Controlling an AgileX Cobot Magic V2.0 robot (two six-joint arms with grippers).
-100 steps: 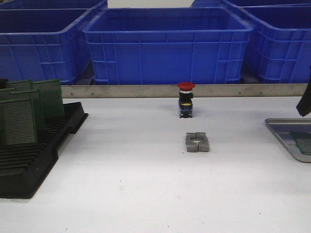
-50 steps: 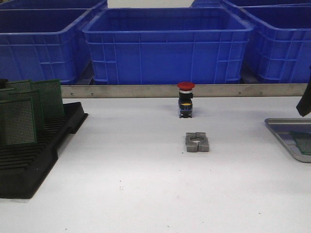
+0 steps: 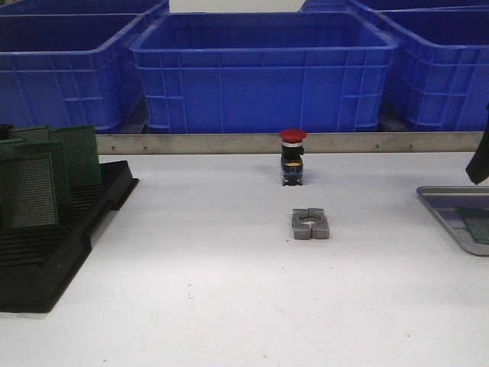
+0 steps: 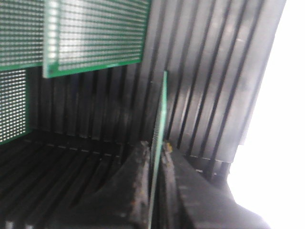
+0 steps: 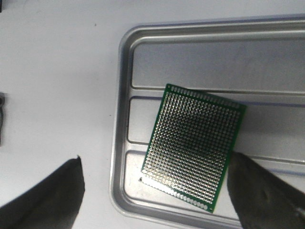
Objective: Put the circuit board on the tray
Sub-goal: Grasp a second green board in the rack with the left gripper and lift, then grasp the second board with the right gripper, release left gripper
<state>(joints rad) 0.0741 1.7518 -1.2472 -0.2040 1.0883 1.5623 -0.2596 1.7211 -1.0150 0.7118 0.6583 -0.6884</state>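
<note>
At the frame's left edge the black slotted rack is cut off; at the right edge the tray runs out of view.

In the left wrist view the left gripper is clamped on a thin green circuit board seen edge-on, standing in the rack's slots. Wide bare table lies mid-frame around the red button switch and metal block. The right gripper hangs spread wide above a second board lying flat on the tray.
</note>
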